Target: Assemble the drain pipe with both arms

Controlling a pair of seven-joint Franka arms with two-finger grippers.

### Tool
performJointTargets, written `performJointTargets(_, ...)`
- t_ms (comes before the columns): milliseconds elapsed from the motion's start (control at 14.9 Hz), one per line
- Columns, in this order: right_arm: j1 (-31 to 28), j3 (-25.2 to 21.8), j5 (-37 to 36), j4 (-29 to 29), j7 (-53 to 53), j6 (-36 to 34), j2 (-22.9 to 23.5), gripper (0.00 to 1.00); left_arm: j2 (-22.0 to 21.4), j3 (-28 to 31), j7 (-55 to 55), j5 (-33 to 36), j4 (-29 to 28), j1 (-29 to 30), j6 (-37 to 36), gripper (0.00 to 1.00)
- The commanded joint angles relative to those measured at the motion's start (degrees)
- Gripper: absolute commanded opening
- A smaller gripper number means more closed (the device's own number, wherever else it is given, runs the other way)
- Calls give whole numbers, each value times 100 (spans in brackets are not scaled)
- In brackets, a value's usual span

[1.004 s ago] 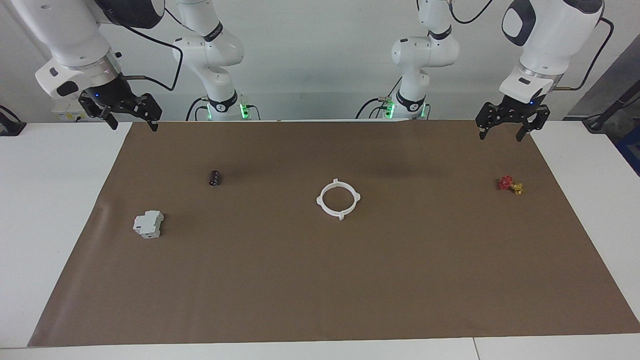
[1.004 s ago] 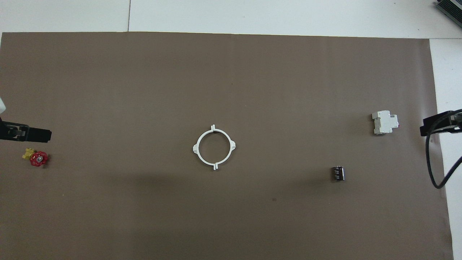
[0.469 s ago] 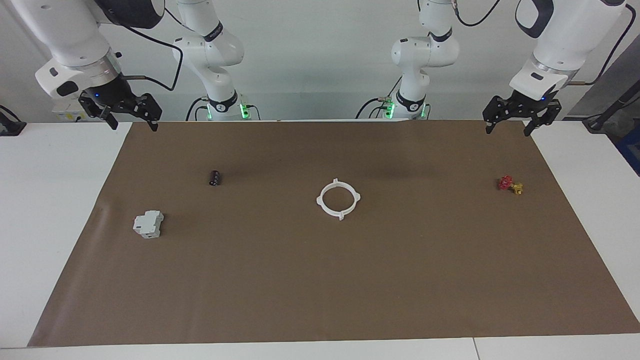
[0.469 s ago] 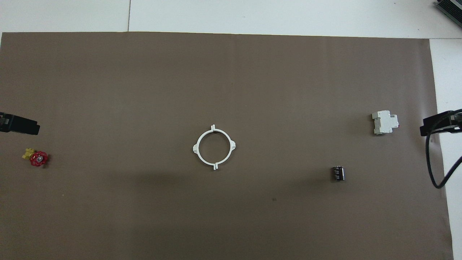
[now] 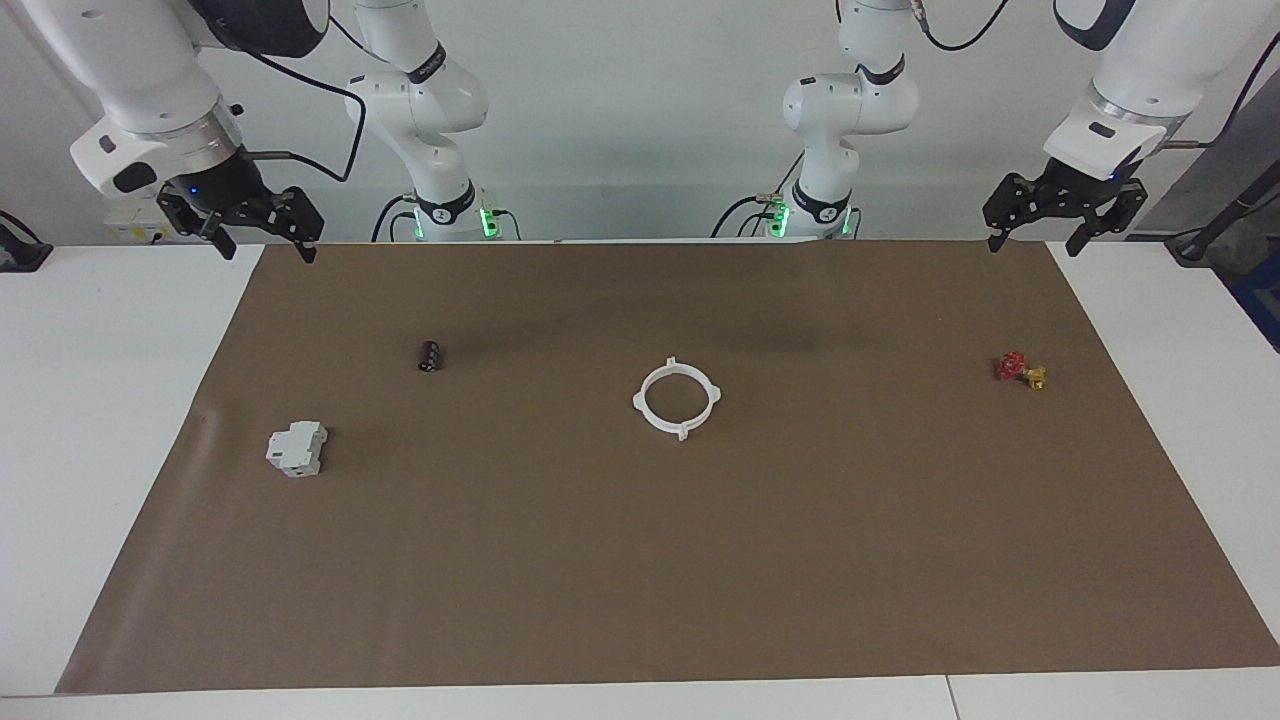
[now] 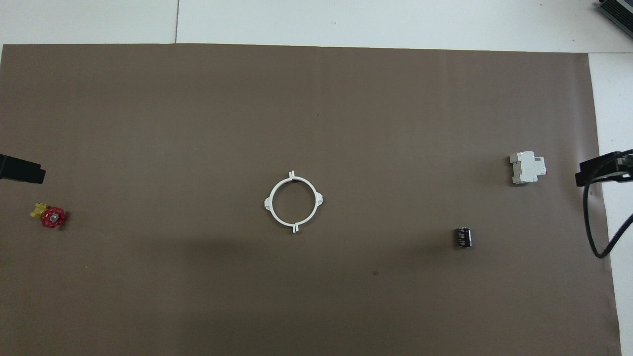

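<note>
The drain pipe [image 5: 668,426] lies as one closed white ring with small outward tabs, flat at the middle of the brown mat; it also shows in the overhead view [image 6: 269,202]. My left gripper [image 5: 1037,243] hangs open and empty in the air over the mat's corner at the left arm's end, well away from the ring. Only its tip shows in the overhead view [image 6: 22,169]. My right gripper [image 5: 268,246] hangs open and empty over the mat's corner at the right arm's end; its tip shows in the overhead view [image 6: 601,170].
A pale grey boxy block [image 5: 297,448] and a small black cylinder [image 5: 429,355] lie on the brown mat [image 5: 700,560] toward the right arm's end. A small red and yellow valve [image 5: 1020,369] lies toward the left arm's end.
My left gripper has risen and drawn back toward the left arm's end of the table. The right gripper, the ring and the other things have not moved.
</note>
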Motion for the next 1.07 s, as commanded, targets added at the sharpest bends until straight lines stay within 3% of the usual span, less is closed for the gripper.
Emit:
performJointTargets(0,-22,-1,96,-104,-120,72,-83,100,-14,-37,76,-78,84,78,-146,100)
performJointTargets(736,22,17,105,-104,-137,55,-92,100,-31,-37,41,-113,67,86,-128,100)
performJointTargets(1004,58,61,341,-78,-146,397,-57,100,-31,-46,41,-113,32,86,-119,100)
